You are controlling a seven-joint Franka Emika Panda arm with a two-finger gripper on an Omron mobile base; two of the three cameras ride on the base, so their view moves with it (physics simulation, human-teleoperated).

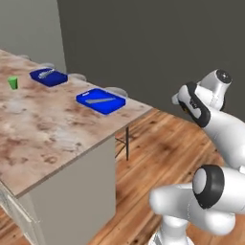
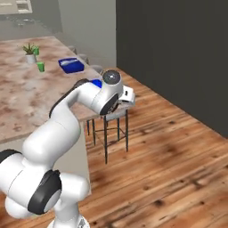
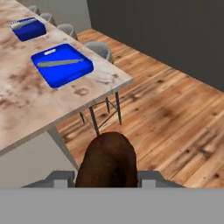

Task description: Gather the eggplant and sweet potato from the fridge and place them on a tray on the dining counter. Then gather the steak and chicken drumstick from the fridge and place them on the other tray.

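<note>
**Sweet potato in the pincer, near the worktop corner**

Left base view: the dining worktop [image 1: 57,129] carries two blue trays, the near tray [image 1: 101,100] and the far tray [image 1: 48,76], each with a silver utensil on it. A green cup [image 1: 13,83] stands left of the far tray.

Right base view: the arm reaches out beside the worktop's corner, above a stool [image 2: 111,122].

Hand view: the pincer [image 3: 107,177] pinches the sweet potato [image 3: 108,162] between its jaws, over the floor and off the worktop edge. To do it well, carry it level over the near tray, lower beside the utensil, then release.
</note>
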